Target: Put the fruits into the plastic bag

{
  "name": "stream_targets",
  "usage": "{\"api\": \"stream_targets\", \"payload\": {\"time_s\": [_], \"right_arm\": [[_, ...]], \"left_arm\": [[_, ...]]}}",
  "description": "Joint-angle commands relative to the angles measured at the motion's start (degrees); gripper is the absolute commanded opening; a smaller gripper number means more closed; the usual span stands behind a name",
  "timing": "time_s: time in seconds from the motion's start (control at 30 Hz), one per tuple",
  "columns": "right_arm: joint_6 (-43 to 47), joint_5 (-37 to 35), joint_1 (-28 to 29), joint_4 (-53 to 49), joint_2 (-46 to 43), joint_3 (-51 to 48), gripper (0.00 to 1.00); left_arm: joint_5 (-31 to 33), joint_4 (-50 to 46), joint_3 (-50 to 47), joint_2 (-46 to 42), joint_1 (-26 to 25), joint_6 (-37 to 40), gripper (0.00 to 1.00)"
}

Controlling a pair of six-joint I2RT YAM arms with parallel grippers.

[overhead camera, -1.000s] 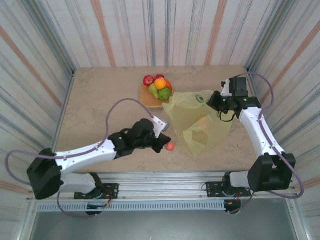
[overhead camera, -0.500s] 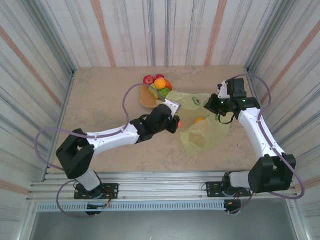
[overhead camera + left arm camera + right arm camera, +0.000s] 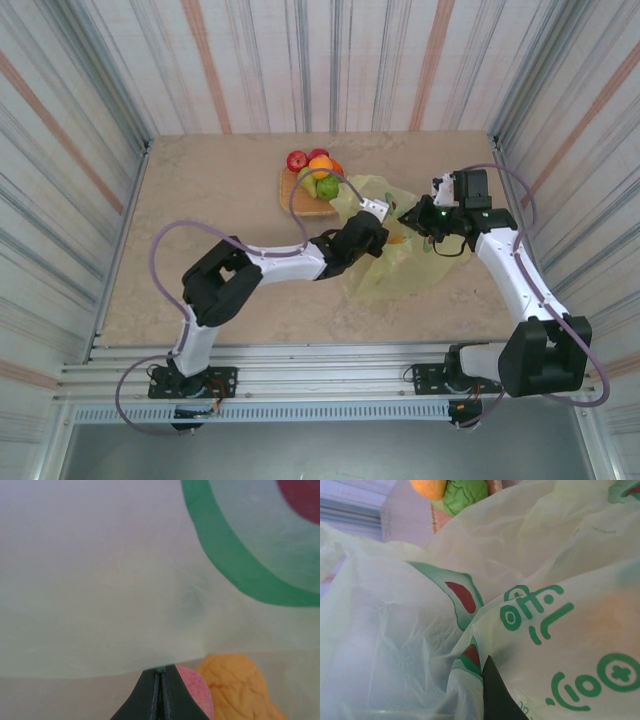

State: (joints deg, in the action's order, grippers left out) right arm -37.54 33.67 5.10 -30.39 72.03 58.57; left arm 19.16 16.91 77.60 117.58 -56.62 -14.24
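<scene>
The yellow-green plastic bag (image 3: pixel 405 268) lies right of centre, its mouth towards the left. My right gripper (image 3: pixel 409 217) is shut on the bag's upper edge; in the right wrist view one dark finger (image 3: pixel 495 695) pinches the printed plastic bag (image 3: pixel 545 570). My left gripper (image 3: pixel 383 233) reaches into the bag's mouth. In the left wrist view the left gripper (image 3: pixel 159 673) is shut with a green bit between its tips, and the small pinkish fruit (image 3: pixel 199 690) sits against its right finger. An orange (image 3: pixel 235 692) lies just beyond, inside the bag (image 3: pixel 100 580). A red apple (image 3: pixel 297 160), an orange (image 3: pixel 320 166) and a green fruit (image 3: pixel 328 187) remain piled together.
The piled fruits rest on a shallow wicker tray (image 3: pixel 293 200) behind the bag, touching its back edge. Corrugated striped walls (image 3: pixel 90 120) close in the table on three sides. The left arm's cable (image 3: pixel 300 195) loops over the tray.
My left arm has swung from the front of the table up and right, carrying the pinkish fruit into the bag's mouth. The right gripper has shifted slightly left, holding the bag edge.
</scene>
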Motion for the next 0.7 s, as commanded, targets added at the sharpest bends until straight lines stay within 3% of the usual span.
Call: {"api": "stream_targets", "payload": {"time_s": [0.0,0.13,0.37,0.67], "right_arm": [[-1.7,2.1,-1.3,1.6,-1.6,-0.7,0.0],[-0.8,2.6,-2.4,1.1,-1.5,-0.8,0.0],[4.0,1.8,-5.1,-2.2,-0.2,0.2,0.0],[10.0,-0.6,-7.6,-7.3,1.9,3.3,0.0]], "left_arm": [[5.0,5.8,3.7,2.1,-0.2,2.3,0.02],[3.6,6.4,6.1,5.7,0.2,2.6,0.1],[0.6,5.9,3.3,2.9,1.0,1.0,0.39],[-6.0,-0.6,-7.8,-12.9,1.9,-1.7,0.55]]}}
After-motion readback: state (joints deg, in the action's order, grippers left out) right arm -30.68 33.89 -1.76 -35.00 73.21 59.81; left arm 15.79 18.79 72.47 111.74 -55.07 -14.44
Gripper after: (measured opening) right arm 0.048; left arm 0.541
